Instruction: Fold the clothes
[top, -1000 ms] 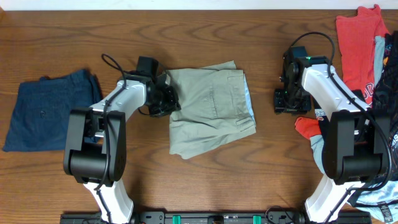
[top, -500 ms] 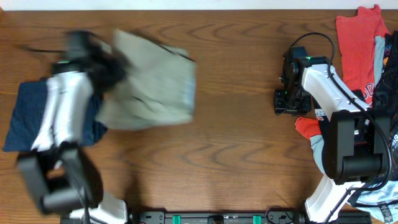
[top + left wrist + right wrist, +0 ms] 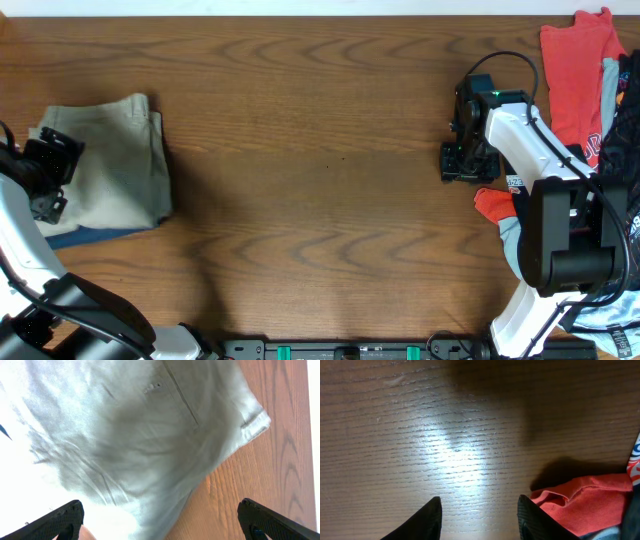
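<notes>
The clothes, folded pale khaki shorts (image 3: 115,165), lie at the table's far left on top of navy-blue shorts (image 3: 95,236), of which only a lower edge shows. My left gripper (image 3: 48,178) sits at their left edge, open. In the left wrist view the khaki shorts (image 3: 135,435) fill the upper left. The left gripper (image 3: 160,524) hovers above them with jaws spread wide and nothing between them. My right gripper (image 3: 462,162) rests at the right over bare wood. The right gripper (image 3: 477,520) is open and empty.
A red garment (image 3: 494,205) lies just below the right gripper, and the same red garment (image 3: 580,505) touches the right finger's side. More clothes are piled along the right edge, among them an orange-red top (image 3: 575,60).
The left arm swung the khaki shorts from the table's centre to the far left, laid them on the navy shorts and opened its jaws. The right arm has not moved.
</notes>
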You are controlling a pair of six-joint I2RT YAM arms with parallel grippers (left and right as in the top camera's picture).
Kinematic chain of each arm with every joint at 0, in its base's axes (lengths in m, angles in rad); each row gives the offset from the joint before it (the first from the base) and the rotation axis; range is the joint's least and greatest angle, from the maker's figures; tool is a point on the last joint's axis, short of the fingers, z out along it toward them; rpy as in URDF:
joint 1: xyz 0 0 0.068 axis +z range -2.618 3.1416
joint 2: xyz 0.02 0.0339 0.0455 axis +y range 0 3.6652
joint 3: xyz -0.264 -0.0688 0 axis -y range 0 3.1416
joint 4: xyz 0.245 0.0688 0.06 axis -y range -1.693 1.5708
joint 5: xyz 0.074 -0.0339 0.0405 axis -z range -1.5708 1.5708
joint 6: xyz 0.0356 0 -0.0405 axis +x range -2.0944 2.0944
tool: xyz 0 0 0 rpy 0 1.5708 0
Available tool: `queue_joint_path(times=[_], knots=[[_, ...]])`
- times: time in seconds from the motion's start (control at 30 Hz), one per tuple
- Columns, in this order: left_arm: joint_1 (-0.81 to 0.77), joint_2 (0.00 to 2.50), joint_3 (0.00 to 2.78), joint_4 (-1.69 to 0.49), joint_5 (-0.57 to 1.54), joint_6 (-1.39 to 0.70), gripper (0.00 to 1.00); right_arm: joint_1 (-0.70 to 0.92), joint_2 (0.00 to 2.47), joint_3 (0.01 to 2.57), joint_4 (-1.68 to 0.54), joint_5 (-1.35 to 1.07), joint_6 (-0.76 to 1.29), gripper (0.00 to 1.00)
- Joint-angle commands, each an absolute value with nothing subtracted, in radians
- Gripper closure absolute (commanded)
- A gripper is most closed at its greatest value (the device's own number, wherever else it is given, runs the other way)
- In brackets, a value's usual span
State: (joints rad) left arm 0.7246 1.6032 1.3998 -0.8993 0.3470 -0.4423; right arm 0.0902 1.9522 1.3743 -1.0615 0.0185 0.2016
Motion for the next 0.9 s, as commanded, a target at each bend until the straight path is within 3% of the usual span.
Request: queue_joint_path(times=[0.0, 0.13, 0.4, 0.57, 0.87], knots=[[0.686, 1.601, 1.402, -0.901, 0.402, -0.46, 0.0, 0.098, 1.934, 1.388, -1.062, 0.018, 0.209, 0.52], [0.572, 1.601, 1.402, -0.902, 0.404, -0.387, 0.01, 0.097, 1.934, 1.388, -1.063, -0.019, 0.208, 0.47], [0.161, 1.601, 1.402, -0.905, 0.398, -0.205, 0.01, 0.037, 1.93, 1.399, -1.059, -0.178, 0.208, 0.45], [-0.074, 1.601, 1.402, -0.998, 0.201, -0.194, 0.02, -0.05, 1.919, 1.449, -1.138, -0.181, 0.146, 0.34], [-0.176, 1.592, 1.401, -1.377, 0.109, -0.261, 0.02, -0.17, 1.836, 1.468, -1.323, -0.184, 0.094, 0.38]])
